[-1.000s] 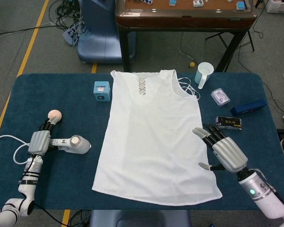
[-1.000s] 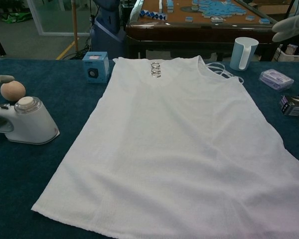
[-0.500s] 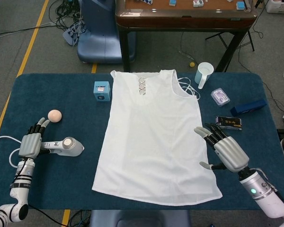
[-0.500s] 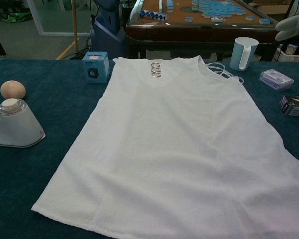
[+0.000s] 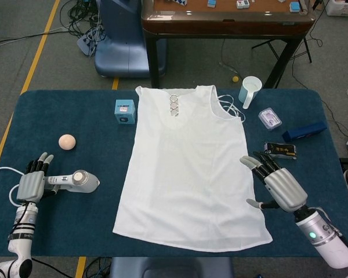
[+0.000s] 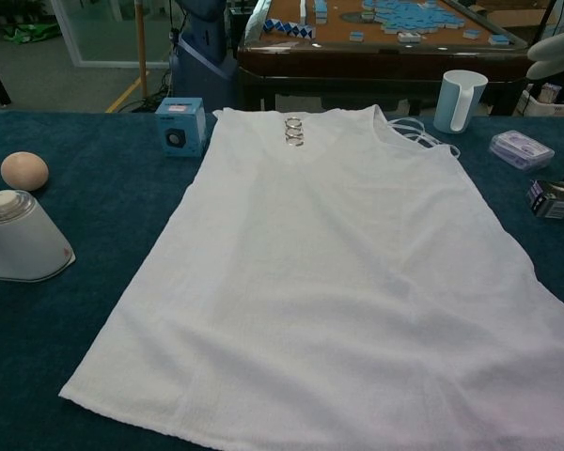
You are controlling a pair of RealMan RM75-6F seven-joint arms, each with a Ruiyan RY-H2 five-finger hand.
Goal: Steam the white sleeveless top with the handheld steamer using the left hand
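Observation:
The white sleeveless top (image 5: 188,168) lies flat in the middle of the blue table, neckline away from me; the chest view shows the top (image 6: 338,263) too. Left of it, the white handheld steamer (image 5: 75,182) rests on the table, its handle pointing left. My left hand (image 5: 30,185) lies at the handle's end with fingers straight and apart, not wrapped around it. In the chest view the steamer (image 6: 19,240) stands at the left edge and the left hand is out of frame. My right hand (image 5: 276,186) hovers empty and spread by the top's right hem, and shows as the right hand (image 6: 556,52) at the chest view's upper right.
A peach ball (image 5: 66,141) lies beyond the steamer, and a small blue box (image 5: 125,110) sits by the top's left shoulder. To the right are a white cup (image 5: 250,90), a clear case (image 5: 269,118), a dark packet (image 5: 280,150) and a blue bar (image 5: 304,131). The steamer's white cord (image 5: 4,171) loops at the left edge.
My left hand drew back toward the table's near left corner, and the steamer slid left with it and turned, farther from the top. My right hand barely moved.

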